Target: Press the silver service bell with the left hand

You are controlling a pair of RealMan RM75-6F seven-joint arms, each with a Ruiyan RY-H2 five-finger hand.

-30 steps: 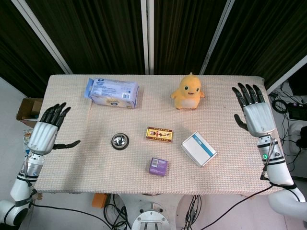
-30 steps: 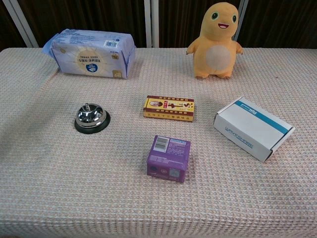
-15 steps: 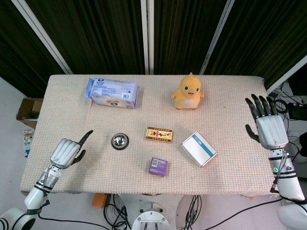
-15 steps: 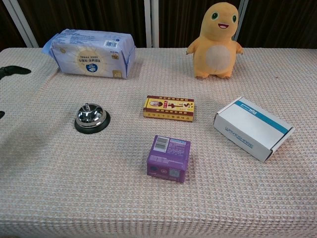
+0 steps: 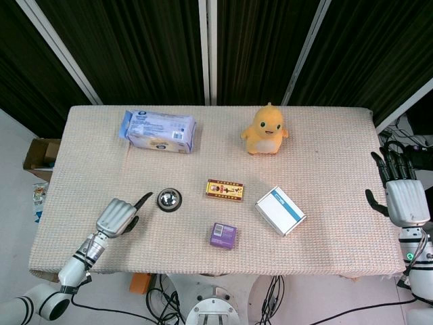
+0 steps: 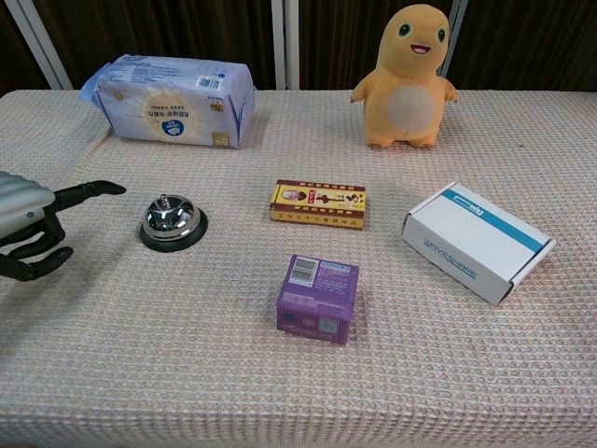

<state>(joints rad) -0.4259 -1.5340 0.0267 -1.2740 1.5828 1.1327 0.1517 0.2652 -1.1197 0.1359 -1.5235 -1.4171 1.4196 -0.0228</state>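
Silver service bell sits untouched on the counter; left robot hand beside it, one finger extended, others curled, empty; right robot hand open, far off.

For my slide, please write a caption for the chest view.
Left hand points one finger toward the silver service bell, not yet touching.

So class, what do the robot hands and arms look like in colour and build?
Left robot hand and right robot hand: ribbed silver-grey backs with black fingers. Each sits on a white, segmented arm with dark joint bands. The right wrist carries a small green light and a black cable.
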